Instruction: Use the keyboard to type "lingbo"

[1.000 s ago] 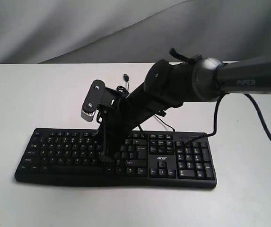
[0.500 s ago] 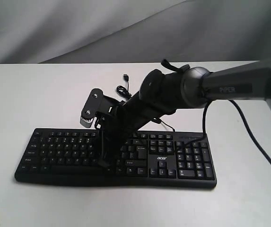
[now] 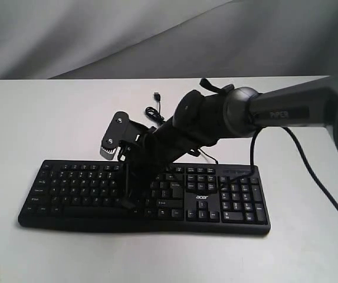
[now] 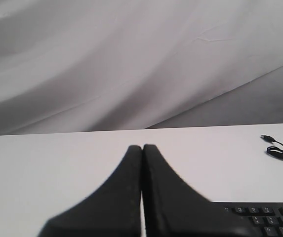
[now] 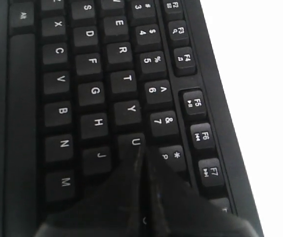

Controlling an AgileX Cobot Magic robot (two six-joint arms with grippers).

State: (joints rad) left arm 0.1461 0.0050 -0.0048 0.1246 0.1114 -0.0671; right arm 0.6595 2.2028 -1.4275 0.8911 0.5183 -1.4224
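Observation:
The black keyboard (image 3: 74, 183) lies across the front of the white table, "acer" logo near its number pad. My right gripper (image 3: 127, 203) reaches in from the right and points down onto the letter keys at mid-board. In the right wrist view its shut fingertips (image 5: 141, 150) sit just past the U key (image 5: 135, 141), beside the 8 key, hiding the keys beneath them. My left gripper (image 4: 142, 147) is shut on nothing, held over bare table, with a corner of the keyboard (image 4: 269, 222) beside it. It does not show in the exterior view.
The keyboard's thin black USB cable (image 3: 153, 109) lies coiled on the table behind the board, plug free; it also shows as a cable (image 4: 279, 150) in the left wrist view. A grey cloth backdrop (image 3: 98, 35) hangs behind the table. The right arm's own cable (image 3: 316, 183) trails off to the right.
The right arm has moved a little lower, carrying its shut fingertips down to the letter keys. The keyboard has stayed put.

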